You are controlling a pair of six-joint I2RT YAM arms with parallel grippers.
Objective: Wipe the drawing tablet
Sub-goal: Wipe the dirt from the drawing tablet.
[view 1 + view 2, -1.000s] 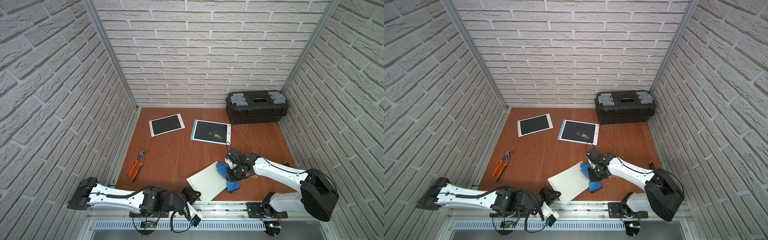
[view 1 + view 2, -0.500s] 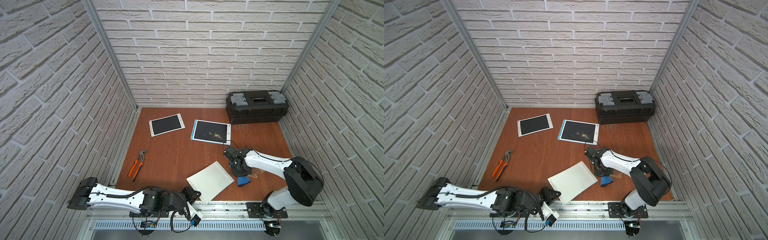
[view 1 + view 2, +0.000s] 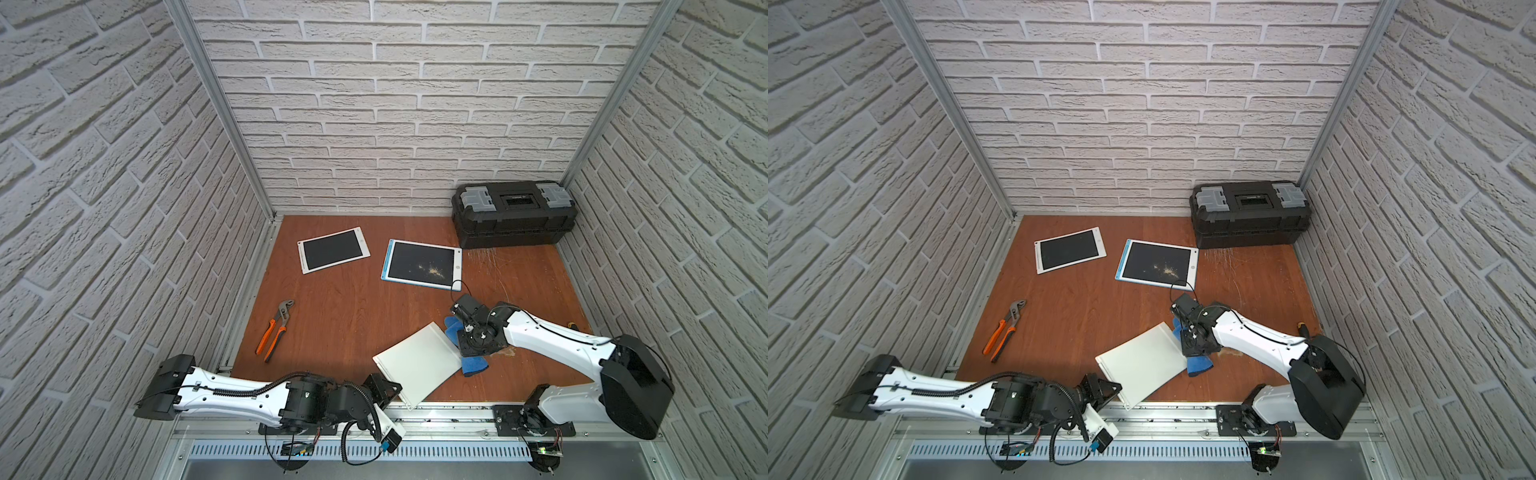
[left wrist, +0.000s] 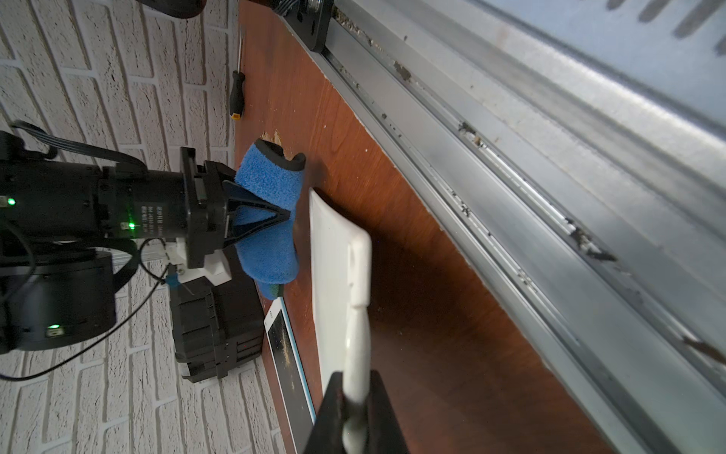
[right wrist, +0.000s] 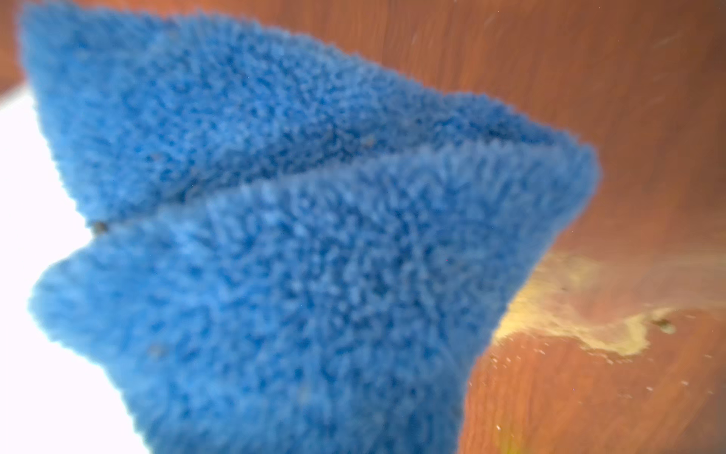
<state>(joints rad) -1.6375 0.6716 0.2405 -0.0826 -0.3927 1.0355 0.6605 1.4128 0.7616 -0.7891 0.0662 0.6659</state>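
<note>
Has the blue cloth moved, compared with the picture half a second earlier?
Yes. The blue cloth, in the right gripper, has moved toward the white panel: earlier it lay clear of the panel's edge, now it reaches that edge.

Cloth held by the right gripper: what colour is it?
Blue. The cloth shows best in the right wrist view.

The left arm (image 3: 232, 392) lies low across the front, wrist turned inward, and the left gripper (image 4: 355, 397) is clamped tight on the near edge of the white board (image 3: 419, 365). The right arm (image 3: 548, 338) stretches inward from its base with the wrist bent down. The right gripper (image 4: 275, 215) is pinching the blue cloth (image 3: 473, 365).
</note>
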